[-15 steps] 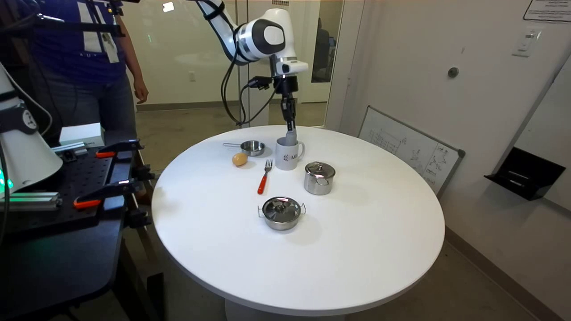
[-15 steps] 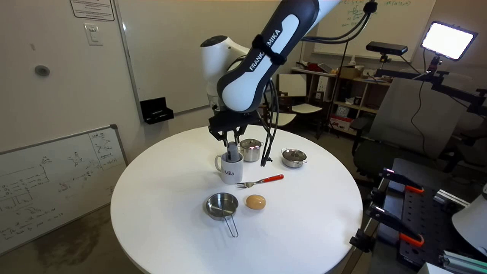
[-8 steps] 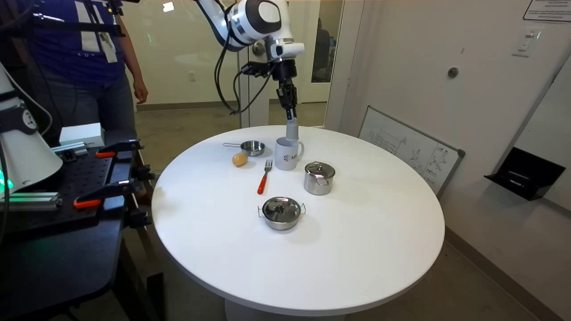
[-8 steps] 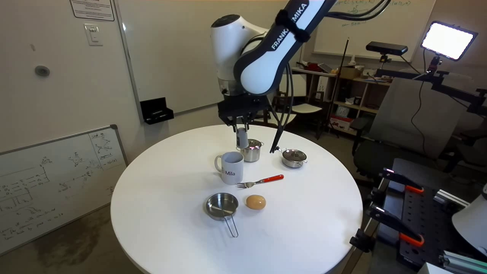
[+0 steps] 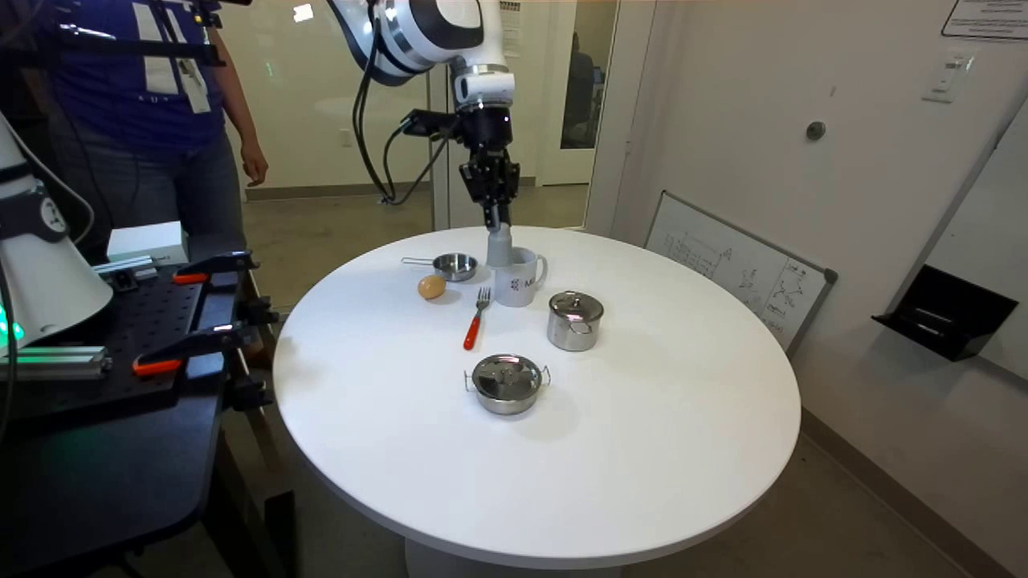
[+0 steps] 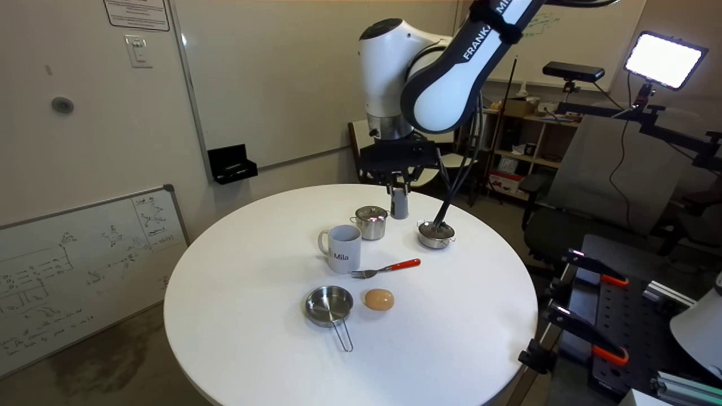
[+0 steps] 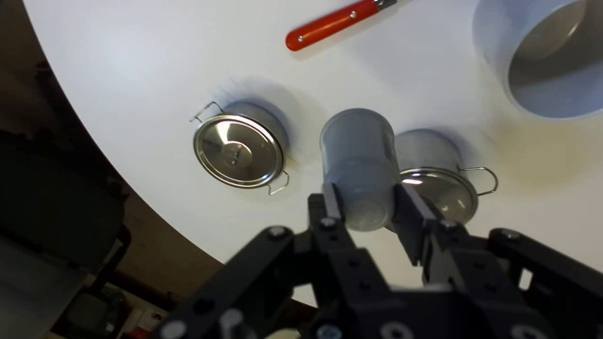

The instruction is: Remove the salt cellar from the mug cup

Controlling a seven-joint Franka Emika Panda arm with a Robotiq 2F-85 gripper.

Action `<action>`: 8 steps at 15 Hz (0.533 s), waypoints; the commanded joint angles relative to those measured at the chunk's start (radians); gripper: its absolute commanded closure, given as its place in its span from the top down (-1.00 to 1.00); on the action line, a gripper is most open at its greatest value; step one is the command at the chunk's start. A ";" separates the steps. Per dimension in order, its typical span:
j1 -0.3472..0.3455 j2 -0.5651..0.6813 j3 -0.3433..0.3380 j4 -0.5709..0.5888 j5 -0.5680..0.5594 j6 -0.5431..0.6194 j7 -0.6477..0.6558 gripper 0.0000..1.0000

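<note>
Smooth grey cylindrical salt cellar [image 7: 358, 141] hangs close to upright above the round white tabletop [image 6: 462, 321], outside the white cylindrical mug cup [image 6: 344, 251]. Its body looks matte, with a darker patch on one side, and it draws in at the shoulder to a rounded, narrower end. The black gripper [image 7: 368, 205], jointed from dark links with round bolt heads, is clamped on that narrower end, a flat pad at either side. In the wrist view the cellar hides part of a polished, cylindrical steel pot [image 6: 370, 226] with a knobbed lid and thin wire handles.

The mug stands upright, smooth-walled, with a curved loop handle and dark "Mila" lettering; the wrist view looks down into its round hollow. Just beside it lies a metal fork [image 5: 475, 325] with a glossy red handle, two rivets showing in the wrist view. A lower, round, lidded steel pan [image 6: 435, 241], also wire-handled, sits near the pot, its lid mirror-bright. A shiny, oval, light-brown egg [image 6: 379, 299] rests just beside a shallow, round steel saucepan [image 6: 329, 307], whose long handle is a narrow loop of bent wire.
</note>
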 commanded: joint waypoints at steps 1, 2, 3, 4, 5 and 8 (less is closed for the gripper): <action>-0.042 -0.049 0.008 -0.133 -0.092 0.135 0.137 -0.83; -0.046 -0.042 0.001 -0.157 -0.127 0.202 0.156 -0.83; -0.045 -0.031 -0.010 -0.171 -0.157 0.247 0.173 -0.83; -0.043 -0.022 -0.020 -0.183 -0.187 0.287 0.191 -0.83; -0.041 -0.012 -0.030 -0.191 -0.212 0.318 0.207 -0.83; -0.022 0.014 -0.057 -0.198 -0.237 0.368 0.221 -0.83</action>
